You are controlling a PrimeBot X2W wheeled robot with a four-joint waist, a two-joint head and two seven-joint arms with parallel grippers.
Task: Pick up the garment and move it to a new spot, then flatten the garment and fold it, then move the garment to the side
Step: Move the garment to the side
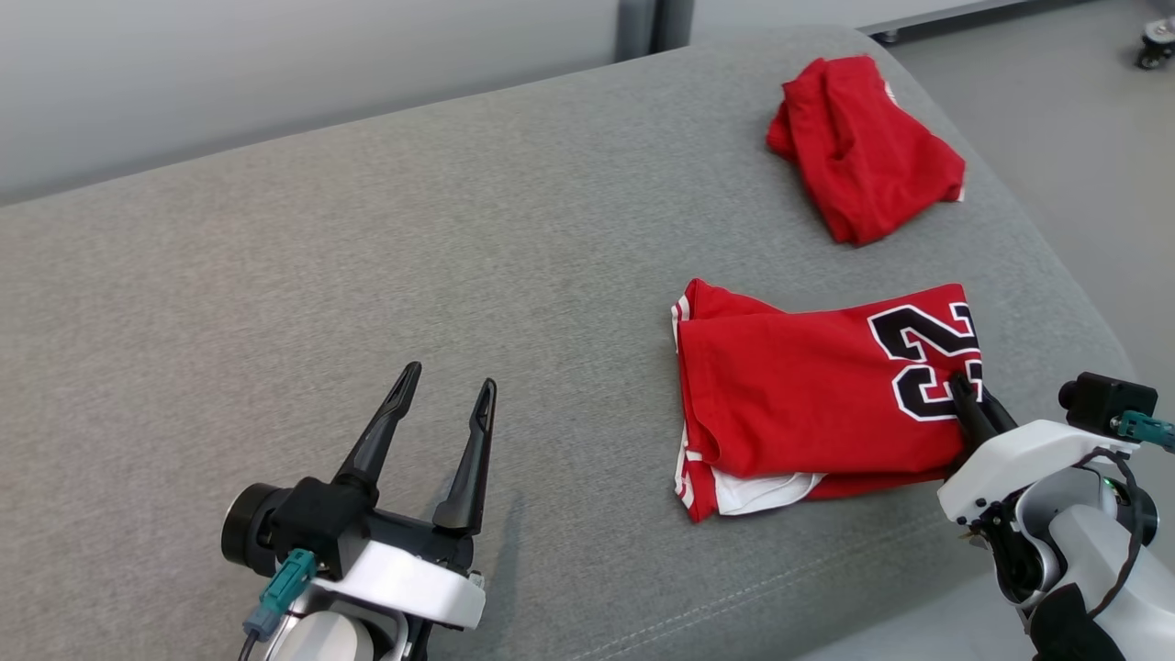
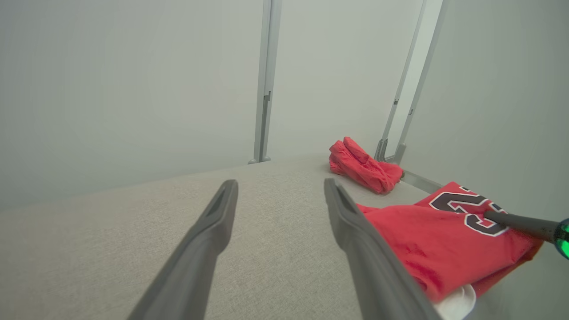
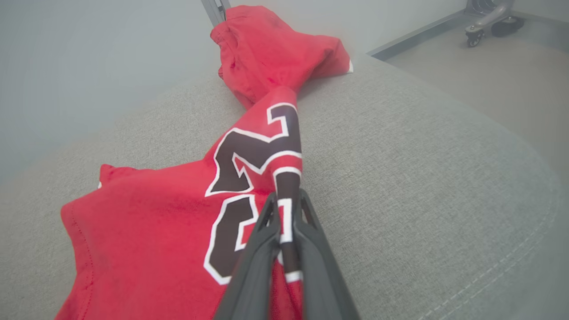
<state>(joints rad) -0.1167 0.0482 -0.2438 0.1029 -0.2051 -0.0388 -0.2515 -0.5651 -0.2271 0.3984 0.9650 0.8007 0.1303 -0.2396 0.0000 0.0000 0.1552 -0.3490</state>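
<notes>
The garment [image 1: 808, 395] is a red jersey with a black, white-edged number, folded into a rough rectangle on the right part of the grey cushion [image 1: 367, 275]. Its white lining peeks out at the near edge. My right gripper [image 1: 968, 390] is shut on the garment's right edge at the number; in the right wrist view the cloth [image 3: 178, 213] is pinched between the fingers [image 3: 258, 258]. My left gripper [image 1: 445, 404] rests open over bare cushion at the lower left, apart from the garment [image 2: 444, 240]. Between its fingers [image 2: 213, 226] lies nothing.
A second red garment [image 1: 863, 147] lies crumpled at the cushion's far right corner, also seen from the left wrist [image 2: 364, 166] and right wrist [image 3: 271, 49]. The cushion's right edge drops to grey floor [image 1: 1083, 138]. A caster wheel [image 1: 1152, 46] stands far right.
</notes>
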